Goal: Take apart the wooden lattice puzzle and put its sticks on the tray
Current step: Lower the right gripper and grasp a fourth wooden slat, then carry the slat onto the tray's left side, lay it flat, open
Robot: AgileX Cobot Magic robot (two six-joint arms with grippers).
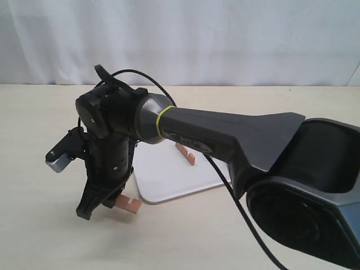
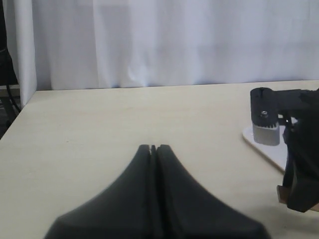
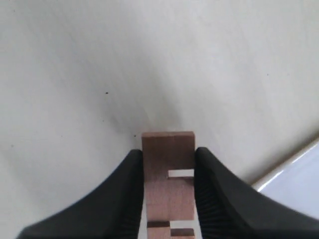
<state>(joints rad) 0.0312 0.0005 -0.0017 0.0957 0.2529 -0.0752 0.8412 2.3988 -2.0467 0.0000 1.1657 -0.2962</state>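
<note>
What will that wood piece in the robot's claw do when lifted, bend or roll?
Probably stiff, not bendy: the wood piece looks like solid wood with sharp-cut notches. Its flat, square sides should not roll. The right gripper squeezes both flat sides, so slipping seems unlikely.

Beige table [image 1: 34, 112] carries white tray [image 1: 169, 174].

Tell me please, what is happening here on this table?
The right arm reaches across the scene, and its right gripper has the jaws closed on a notched wooden piece. It is held low at the table, just off a corner of the white tray. At least one stick already lies on the tray. The left gripper is shut, holds nothing, and stays out of the work.
</note>
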